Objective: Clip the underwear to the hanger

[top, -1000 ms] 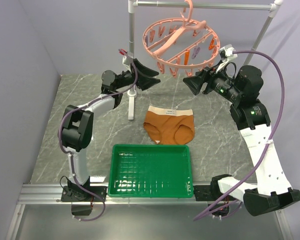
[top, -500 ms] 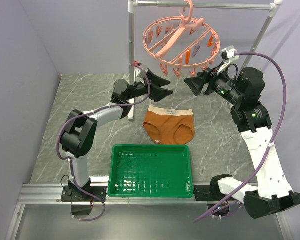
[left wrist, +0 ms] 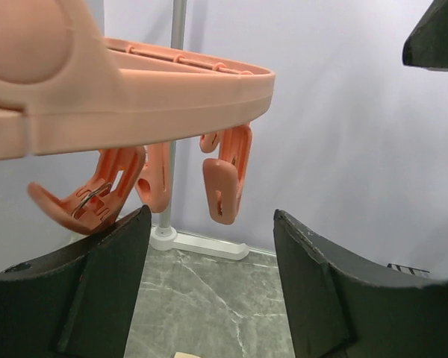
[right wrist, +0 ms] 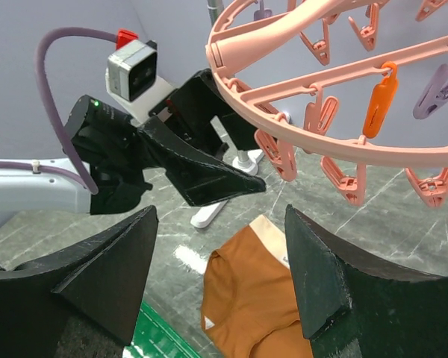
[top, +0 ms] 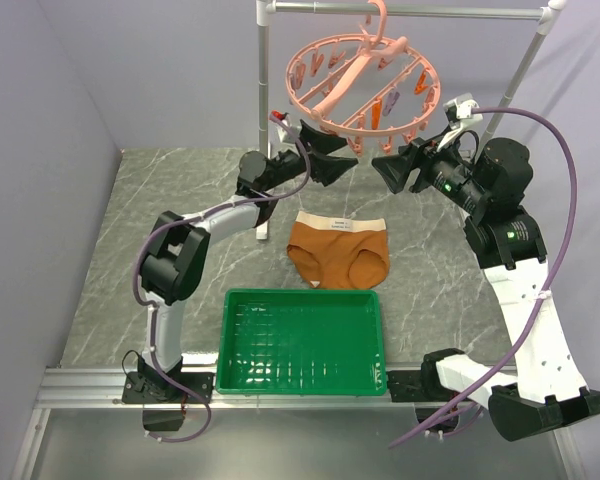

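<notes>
No text, brand or number can be read in any view. The underwear (top: 338,250) has a small label (top: 337,226) on the waistband, at its 12 o'clock edge in the top view, but the print is too small to read.

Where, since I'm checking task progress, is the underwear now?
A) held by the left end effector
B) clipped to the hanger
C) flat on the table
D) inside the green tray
C: the underwear lies flat on the table, just beyond the green tray, with nothing gripping it.
</notes>
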Robot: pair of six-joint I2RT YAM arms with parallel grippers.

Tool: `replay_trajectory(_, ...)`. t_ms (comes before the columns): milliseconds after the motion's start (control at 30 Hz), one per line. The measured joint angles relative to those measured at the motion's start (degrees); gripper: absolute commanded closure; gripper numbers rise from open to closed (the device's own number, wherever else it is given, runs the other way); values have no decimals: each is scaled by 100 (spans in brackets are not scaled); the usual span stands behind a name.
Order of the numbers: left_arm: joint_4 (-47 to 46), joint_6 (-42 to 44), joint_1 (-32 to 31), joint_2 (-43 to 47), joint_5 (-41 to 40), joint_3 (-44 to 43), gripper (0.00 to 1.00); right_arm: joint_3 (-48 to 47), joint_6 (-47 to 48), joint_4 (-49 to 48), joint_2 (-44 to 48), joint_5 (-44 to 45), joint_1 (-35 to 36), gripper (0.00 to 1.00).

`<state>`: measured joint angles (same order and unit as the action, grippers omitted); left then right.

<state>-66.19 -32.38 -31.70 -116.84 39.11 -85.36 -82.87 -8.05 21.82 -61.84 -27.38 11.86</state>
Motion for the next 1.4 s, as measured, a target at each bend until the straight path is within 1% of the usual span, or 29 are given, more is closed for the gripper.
replay_trajectory(200, -63, -46, -111, -238, 2, -179, 30, 2, 35, 9, 0, 39, 0, 24)
replay_trajectory(400, -103, -136, -249, -378, -20, -343, 34, 103, 39, 9, 22, 98, 0, 25)
replay_trajectory(433, -109, -142, -269, -391, -44, -376, 39, 122, 37, 9, 22, 107, 0, 25)
replay_trajectory(500, -151, -166, -304, -398, -103, -413, 44, 138, 35, 4, 22, 120, 0, 25)
replay_trajectory(533, -173, -177, -310, -398, -127, -435, 50, 153, 31, 4, 24, 127, 0, 25)
replay_trajectory(700, -210, -203, -332, -398, -256, -468, 64, 293, -26, -74, 61, 236, 0, 27)
replay_trajectory(733, -203, -197, -332, -398, -262, -468, 69, 345, -57, -111, 79, 295, 0, 28)
replay_trajectory(800, -186, -170, -332, -398, -273, -468, 75, 426, -111, -160, 101, 424, 0, 30)
replay_trajectory(833, -160, -136, -332, -398, -299, -468, 81, 459, -133, -179, 107, 494, 0, 31)
replay_trajectory(900, -70, -52, -339, -398, -315, -468, 91, 520, -186, -264, 107, 654, 0, 33)
replay_trajectory(933, -2, -9, -345, -396, -332, -466, 99, 555, -212, -321, 107, 748, 0, 33)
replay_trajectory(1167, 715, 514, -450, -260, -566, -409, 100, 761, -299, -686, 68, 1150, 28, 34)
replay_trajectory(1300, 981, 881, -549, -44, -638, -282, 100, 778, -308, -933, -90, 1200, 114, 24)
replay_trajectory(1400, 1049, 1005, -614, 61, -645, -282, 100, 793, -317, -1029, -229, 1226, 173, 23)
